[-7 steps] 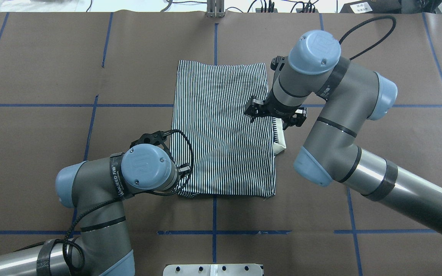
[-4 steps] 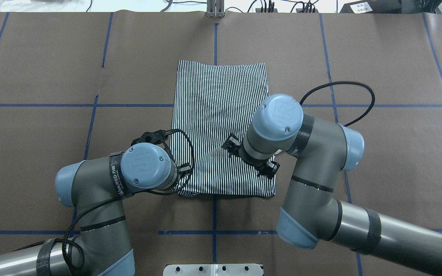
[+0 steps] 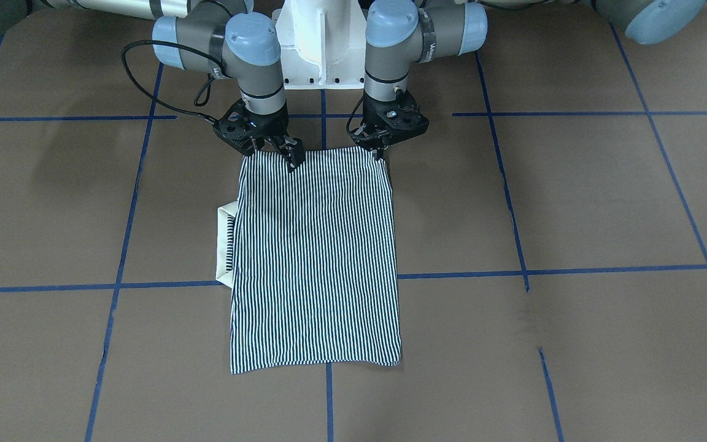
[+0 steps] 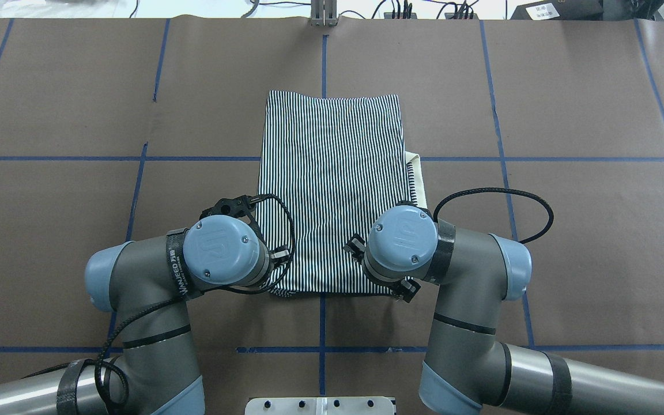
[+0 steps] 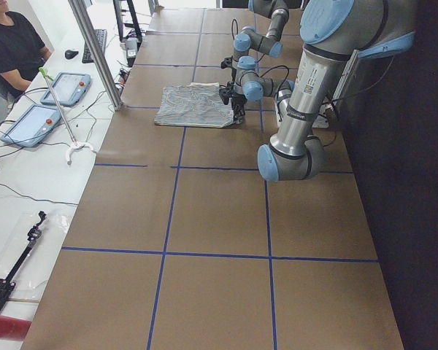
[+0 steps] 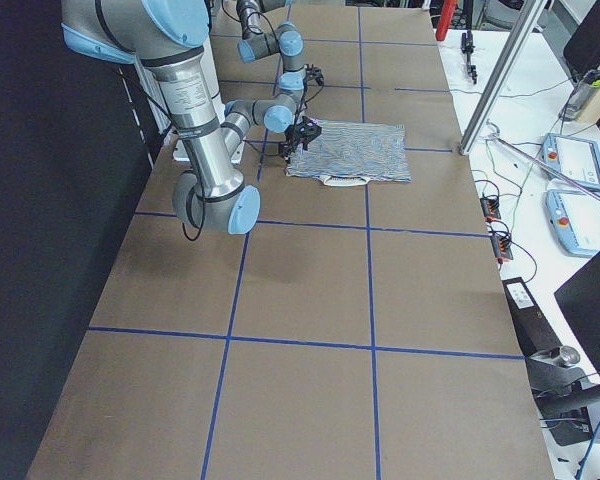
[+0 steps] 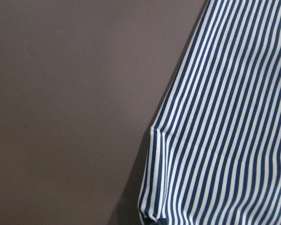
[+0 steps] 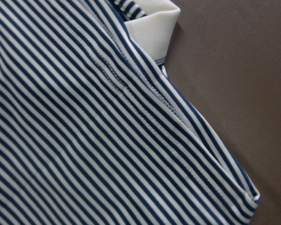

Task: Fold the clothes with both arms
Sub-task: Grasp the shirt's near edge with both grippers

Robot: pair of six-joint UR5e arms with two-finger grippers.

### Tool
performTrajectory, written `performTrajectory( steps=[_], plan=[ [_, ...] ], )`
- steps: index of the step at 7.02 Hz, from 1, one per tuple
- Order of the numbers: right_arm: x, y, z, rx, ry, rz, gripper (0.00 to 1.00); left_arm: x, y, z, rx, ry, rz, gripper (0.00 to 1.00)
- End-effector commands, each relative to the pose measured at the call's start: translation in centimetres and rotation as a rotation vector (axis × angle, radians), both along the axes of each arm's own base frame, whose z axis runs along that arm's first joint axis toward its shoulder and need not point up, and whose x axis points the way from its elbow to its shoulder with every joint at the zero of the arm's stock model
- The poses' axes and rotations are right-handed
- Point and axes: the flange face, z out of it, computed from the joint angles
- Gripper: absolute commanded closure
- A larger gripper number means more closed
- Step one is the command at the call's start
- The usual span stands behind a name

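The striped shirt [image 3: 316,258] lies folded into a flat rectangle on the brown table [image 4: 568,230]. Its cream collar [image 4: 415,176] sticks out at the edge on my right side. My left gripper [image 3: 382,152] stands at the shirt's near left corner with its fingers together on the cloth. In the left wrist view that corner of the shirt [image 7: 225,131] is pinched up a little. My right gripper [image 3: 283,153] hovers over the near right corner with its fingers apart. The right wrist view shows the shirt's hem [image 8: 84,140] and collar [image 8: 154,28] close below, with no finger in it.
Blue tape lines [image 4: 320,349] mark squares on the table. The white pedestal base [image 3: 320,43] stands just behind both grippers. A person [image 5: 11,44] sits at a side bench with tablets [image 5: 29,124], beyond a metal post [image 5: 95,51].
My right arm has swung from the shirt's collar edge back toward the robot's base, down to the near right corner, uncovering the collar. The left arm has stayed put.
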Motion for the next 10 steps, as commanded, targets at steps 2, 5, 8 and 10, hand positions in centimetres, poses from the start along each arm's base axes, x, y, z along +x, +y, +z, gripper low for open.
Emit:
performTrajectory(
  steps=[2, 5, 8, 10],
  plan=[
    [-0.3, 0.0, 2.0, -0.009, 0.034, 0.001, 0.00, 0.0, 0.0, -0.2, 0.005, 0.014, 0.002, 1.00],
    [-0.8, -0.4, 1.2, -0.002, 0.027, 0.009, 0.00, 0.0, -0.1, -0.1, 0.005, 0.012, 0.000, 1.00],
    [-0.8, -0.4, 1.0, -0.003, 0.027, 0.008, 0.59, 0.0, -0.1, -0.1, 0.005, 0.012, 0.000, 1.00],
    [-0.8, -0.3, 1.0, -0.003, 0.027, 0.001, 1.00, 0.0, -0.1, 0.0, 0.005, 0.010, 0.000, 1.00]
  ],
)
